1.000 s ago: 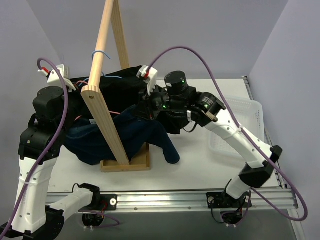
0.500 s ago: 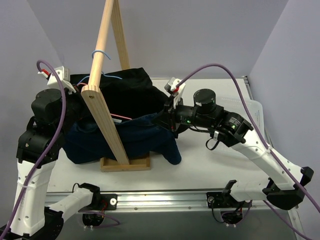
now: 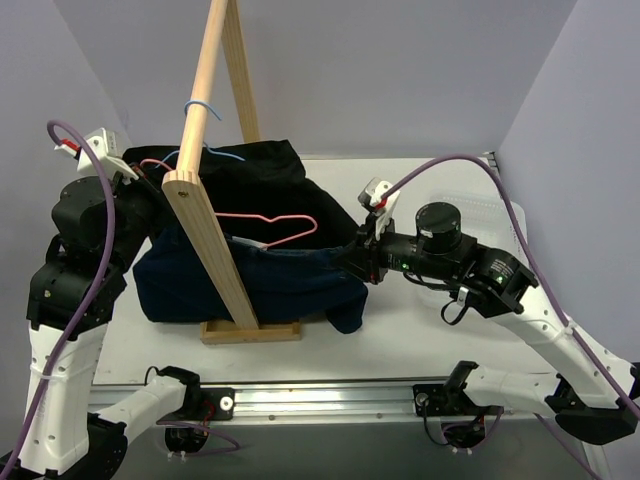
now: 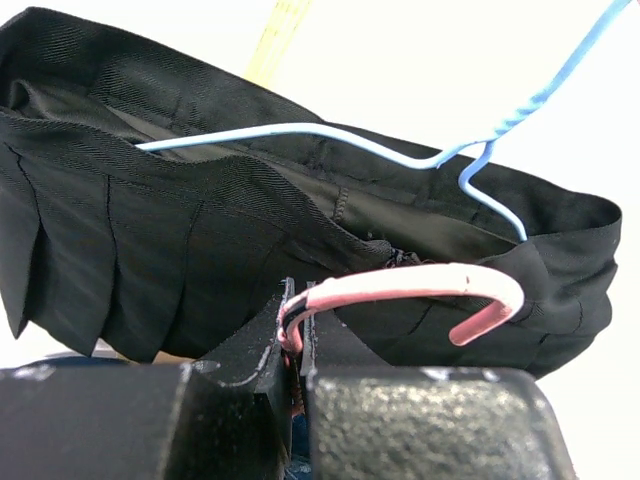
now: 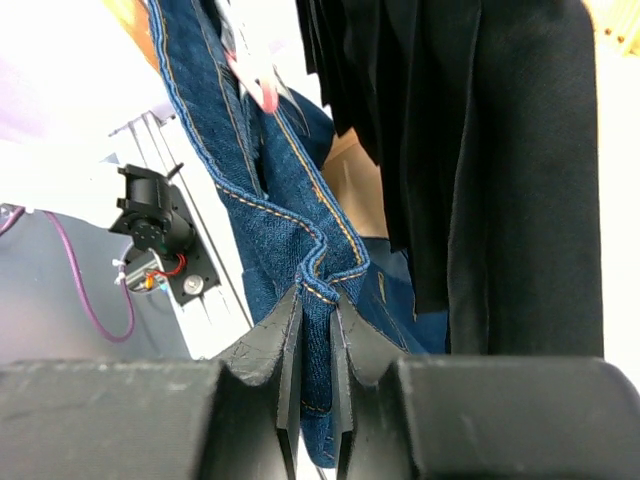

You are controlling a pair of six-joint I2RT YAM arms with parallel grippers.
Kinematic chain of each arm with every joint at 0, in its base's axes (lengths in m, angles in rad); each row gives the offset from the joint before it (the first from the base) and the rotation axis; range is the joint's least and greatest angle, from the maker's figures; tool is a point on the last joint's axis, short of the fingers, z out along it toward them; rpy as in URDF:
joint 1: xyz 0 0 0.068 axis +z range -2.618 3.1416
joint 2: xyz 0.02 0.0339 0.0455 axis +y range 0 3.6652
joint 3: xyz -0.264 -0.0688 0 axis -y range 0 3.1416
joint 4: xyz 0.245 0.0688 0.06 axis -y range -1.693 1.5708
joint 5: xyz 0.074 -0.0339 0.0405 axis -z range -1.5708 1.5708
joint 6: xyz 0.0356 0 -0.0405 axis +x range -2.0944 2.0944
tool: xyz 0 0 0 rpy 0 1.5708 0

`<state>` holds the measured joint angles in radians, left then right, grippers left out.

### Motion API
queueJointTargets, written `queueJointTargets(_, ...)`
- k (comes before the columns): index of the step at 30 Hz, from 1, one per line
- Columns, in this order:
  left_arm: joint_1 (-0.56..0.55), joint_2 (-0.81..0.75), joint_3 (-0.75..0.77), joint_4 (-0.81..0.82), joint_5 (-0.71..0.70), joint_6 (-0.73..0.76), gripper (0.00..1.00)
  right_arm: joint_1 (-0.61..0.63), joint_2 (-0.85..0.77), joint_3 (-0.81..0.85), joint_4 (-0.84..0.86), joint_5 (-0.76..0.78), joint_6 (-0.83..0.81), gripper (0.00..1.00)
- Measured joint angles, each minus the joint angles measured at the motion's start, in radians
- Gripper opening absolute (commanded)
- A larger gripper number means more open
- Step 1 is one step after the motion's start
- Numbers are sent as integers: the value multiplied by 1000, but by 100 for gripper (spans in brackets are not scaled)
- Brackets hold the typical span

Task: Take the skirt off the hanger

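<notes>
Roughly half done: left claw (image 4: 297,325) clamped on pink hanger (image 4: 400,285), right claw (image 5: 318,312) clamped on denim skirt (image 3: 290,275) waistband, skirt sagging onto desk (image 3: 400,330) centre, seemingly part-hooked, needs pulling clear.

Rack (image 3: 207,240) centre-left; skirt (image 3: 290,285) hangs across it. Second garment (image 3: 262,175) behind, hanger (image 3: 287,227) between. Right gripper (image 3: 356,256) at the skirt's right edge.

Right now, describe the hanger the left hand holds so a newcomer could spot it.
Start at the tall wooden rack. Two wire hangers show against the black skirt draped beside it. The left hand pinches the pink hanger, not the blue hanger above it.
</notes>
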<state>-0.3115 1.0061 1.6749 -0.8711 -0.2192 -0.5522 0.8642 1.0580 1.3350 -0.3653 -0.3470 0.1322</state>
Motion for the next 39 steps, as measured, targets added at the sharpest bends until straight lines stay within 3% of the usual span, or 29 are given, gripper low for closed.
queueJointTargets(5, 3, -10, 0, 0, 7, -17, 2, -4, 16, -42, 88, -43, 33, 0)
queueJointTargets(15, 13, -55, 0, 12, 61, -71, 2, -7, 189, -211, 426, -86, 206, 0)
queueJointTargets(22, 13, -70, -16, 56, 119, -130, 2, 7, 286, -222, 605, -71, 314, 0)
queueJointTargets(30, 14, -71, -12, 108, 182, -196, 2, -7, 428, -203, 713, -65, 414, 0)
queueJointTargets(39, 14, -66, 24, 112, 203, -200, 2, -50, 462, -200, 686, -40, 426, 0)
